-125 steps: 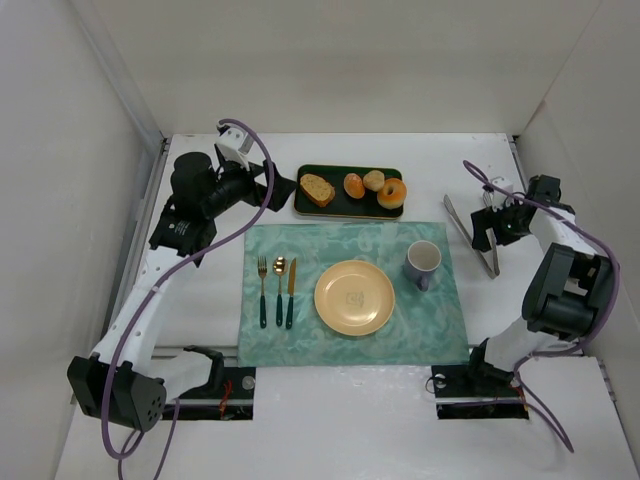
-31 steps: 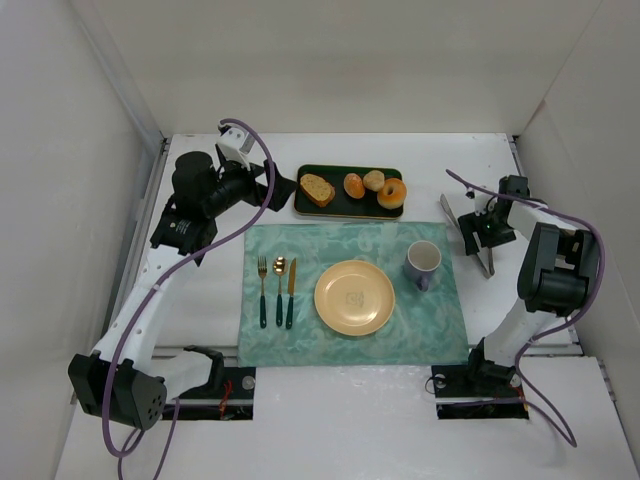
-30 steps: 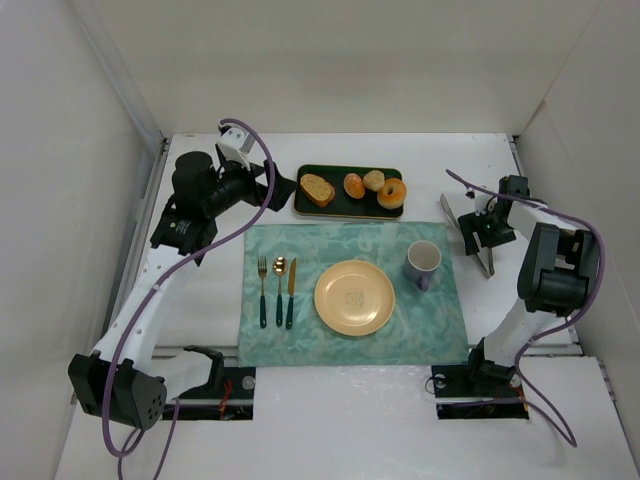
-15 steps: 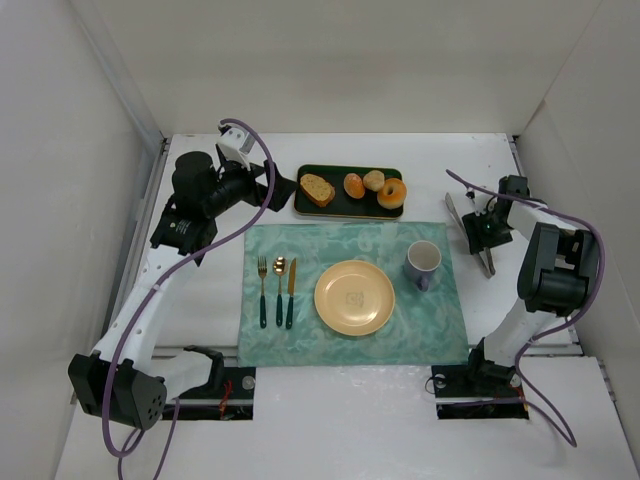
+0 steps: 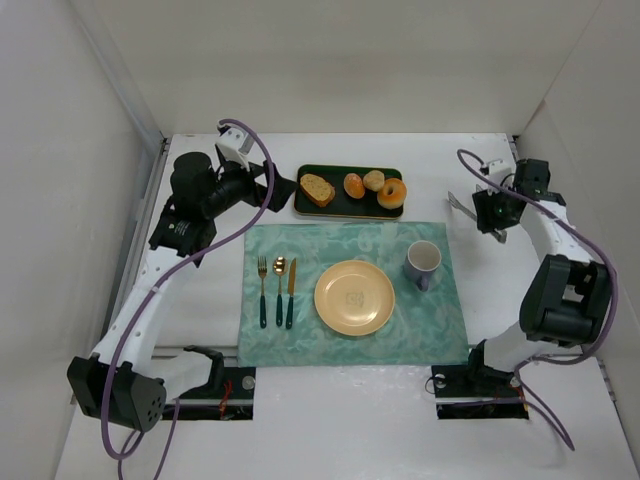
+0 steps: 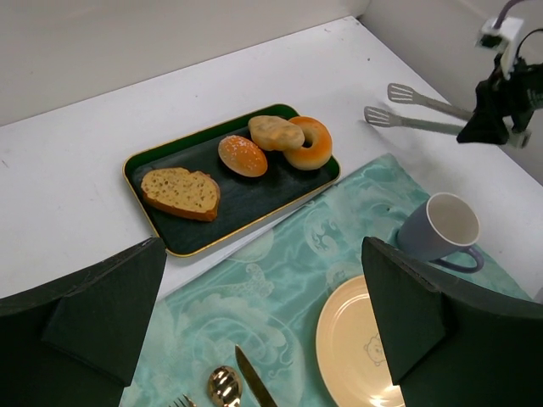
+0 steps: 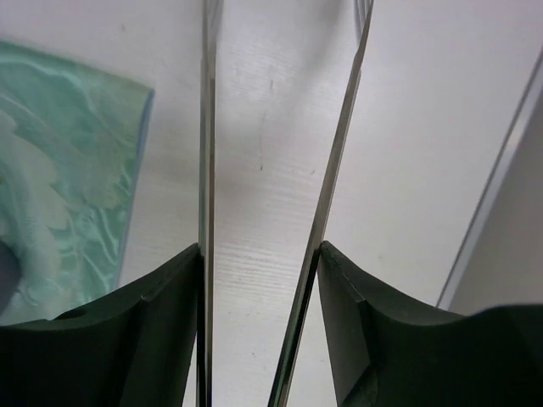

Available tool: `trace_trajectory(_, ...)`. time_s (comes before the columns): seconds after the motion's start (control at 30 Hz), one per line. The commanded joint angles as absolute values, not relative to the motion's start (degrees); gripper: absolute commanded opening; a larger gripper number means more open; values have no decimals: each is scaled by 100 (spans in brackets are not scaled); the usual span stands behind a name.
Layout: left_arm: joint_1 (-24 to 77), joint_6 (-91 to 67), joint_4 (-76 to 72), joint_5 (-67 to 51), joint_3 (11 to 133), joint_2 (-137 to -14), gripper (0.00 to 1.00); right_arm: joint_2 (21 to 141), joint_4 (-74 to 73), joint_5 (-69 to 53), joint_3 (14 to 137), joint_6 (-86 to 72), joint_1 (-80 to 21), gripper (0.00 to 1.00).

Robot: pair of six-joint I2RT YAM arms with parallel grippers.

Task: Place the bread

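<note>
The bread (image 5: 373, 180), a small pale tan bun (image 6: 276, 132), lies on the dark green tray (image 5: 345, 208) between a darker round roll (image 6: 243, 156) and an orange ring-shaped bun (image 6: 312, 146). A yellow plate (image 5: 354, 297) sits on the teal mat. My right gripper (image 5: 493, 213) is at the right of the table, shut on metal tongs (image 6: 413, 108), its pads pressing on both tong arms (image 7: 206, 170). The tong tips point left toward the tray. My left gripper (image 6: 263, 322) hangs open over the table behind the mat, near the tray, holding nothing.
A cut slice of bread (image 5: 317, 189) lies at the tray's left end. A grey-blue mug (image 5: 423, 263) stands on the mat right of the plate. Fork, spoon and knife (image 5: 277, 290) lie left of the plate. White walls close in the table.
My right gripper has shut on the tongs and lifted them off the table, moving back. The left arm has not moved.
</note>
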State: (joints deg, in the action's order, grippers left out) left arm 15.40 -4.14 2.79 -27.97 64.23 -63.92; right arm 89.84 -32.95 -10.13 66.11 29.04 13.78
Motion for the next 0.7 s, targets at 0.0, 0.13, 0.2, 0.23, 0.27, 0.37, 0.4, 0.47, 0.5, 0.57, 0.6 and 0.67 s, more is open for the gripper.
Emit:
trace_trajectory(0.0, 1556, -439, -9, -2874, 6504, -6179, 100, 8535, -3340, -1477, 7145, 2733, 1354, 59)
trace_trajectory(0.13, 1556, -439, -9, -2874, 6504, -6179, 100, 8394, -3585, -1950, 7628, 2628, 1354, 58)
trace_trajectory(0.2, 1556, -439, -9, -2874, 6504, -6179, 100, 8394, -3647, -2091, 7865, 2628, 1354, 58)
trace_trajectory(0.23, 1556, -439, -9, -2874, 6504, -6179, 100, 8394, -3700, -2144, 7953, 2576, 1284, 58)
trace_trajectory(0.27, 1556, -439, -9, -2874, 6452, -6179, 100, 8394, -3700, -2223, 8006, 2575, 1205, 58)
trace_trajectory(0.37, 1556, -439, -9, -2874, 6451, -6231, 100, 8394, -3753, -2224, 8269, 2514, 872, 58)
trace_trajectory(0.4, 1556, -439, -9, -2874, 6451, -6231, 100, 8394, -3753, -2224, 8340, 2453, 757, 58)
trace_trajectory(0.47, 1556, -439, -9, -2874, 6451, -6231, 100, 8446, -3814, -2276, 8455, 2312, 537, 58)
trace_trajectory(0.5, 1556, -439, -9, -2874, 6451, -6231, 100, 8446, -3814, -2424, 8577, 2259, 301, 58)
trace_trajectory(0.57, 1556, -439, -9, -2821, 6451, -6231, 100, 8647, -3885, -2513, 8631, 2172, 63, 58)
trace_trajectory(0.6, 1556, -387, -9, -2821, 6451, -6231, 100, 8701, -3885, -2566, 8692, 2101, -165, 58)
trace_trajectory(0.67, 1556, -387, -9, -2821, 6451, -6231, 100, 8788, -3824, -2566, 8692, 2101, -386, 58)
